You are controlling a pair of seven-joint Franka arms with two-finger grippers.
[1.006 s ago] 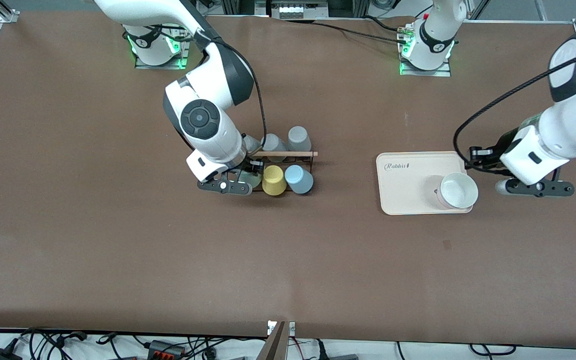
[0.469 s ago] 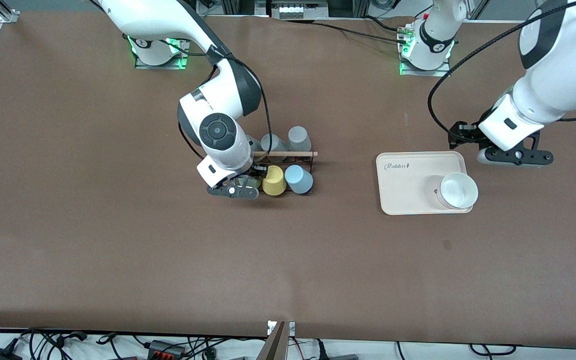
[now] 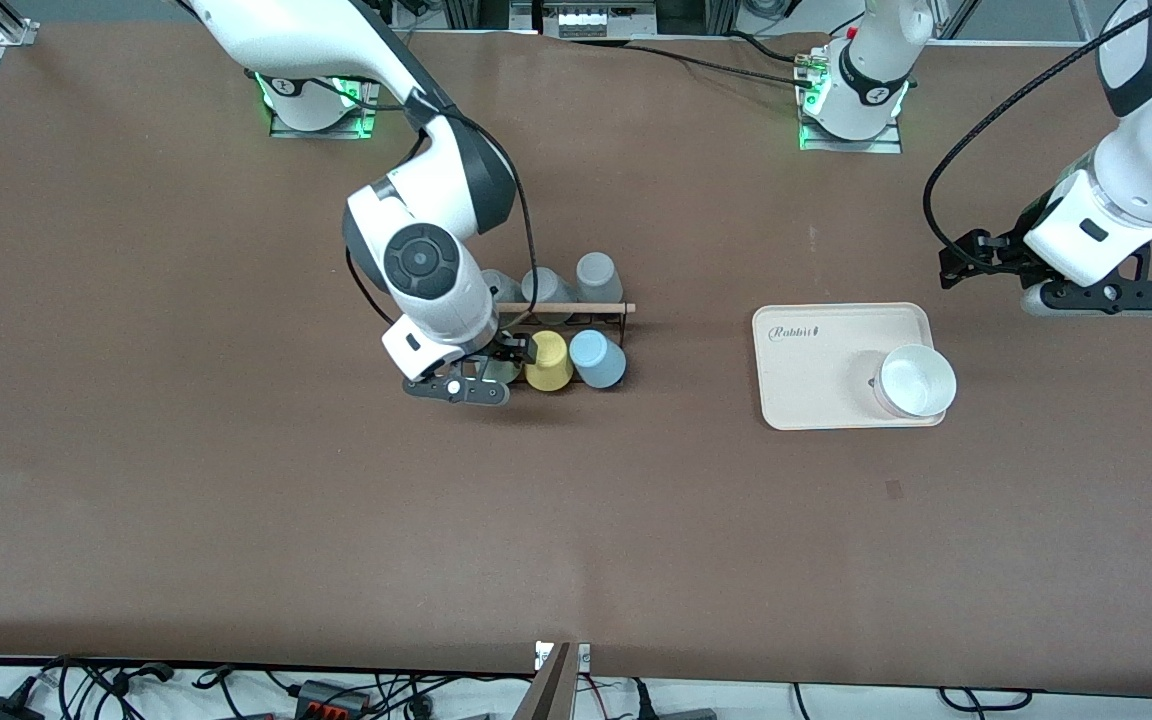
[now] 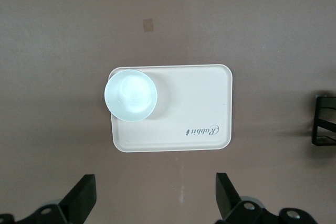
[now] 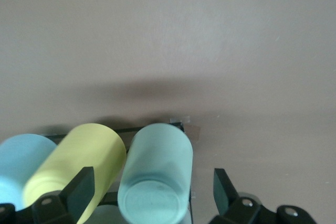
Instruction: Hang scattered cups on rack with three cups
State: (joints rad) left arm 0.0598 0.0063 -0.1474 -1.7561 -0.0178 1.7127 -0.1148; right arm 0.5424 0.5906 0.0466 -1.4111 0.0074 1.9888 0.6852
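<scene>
The black wire rack [image 3: 576, 308] with its wooden rod holds three grey cups [image 3: 597, 271] in the row farther from the front camera. The nearer row holds the light blue cup [image 3: 597, 358], a yellow cup [image 3: 547, 360] and the mint green cup [image 3: 498, 372]. My right gripper [image 3: 484, 372] is over the mint cup. In the right wrist view that gripper [image 5: 152, 192] is open, with a finger [image 5: 81, 188] on each side of the mint cup [image 5: 155, 177] and clear of it. My left gripper [image 3: 966, 262] is open and empty over bare table beside the tray.
A cream tray [image 3: 816, 390] toward the left arm's end carries a white bowl [image 3: 916, 381]. Both also show in the left wrist view: tray [image 4: 199, 93], bowl [image 4: 130, 95], with the open left gripper [image 4: 155, 198].
My left arm has swung from beside the tray toward its base and its end of the table. My right gripper has shifted slightly toward the front camera at the mint cup.
</scene>
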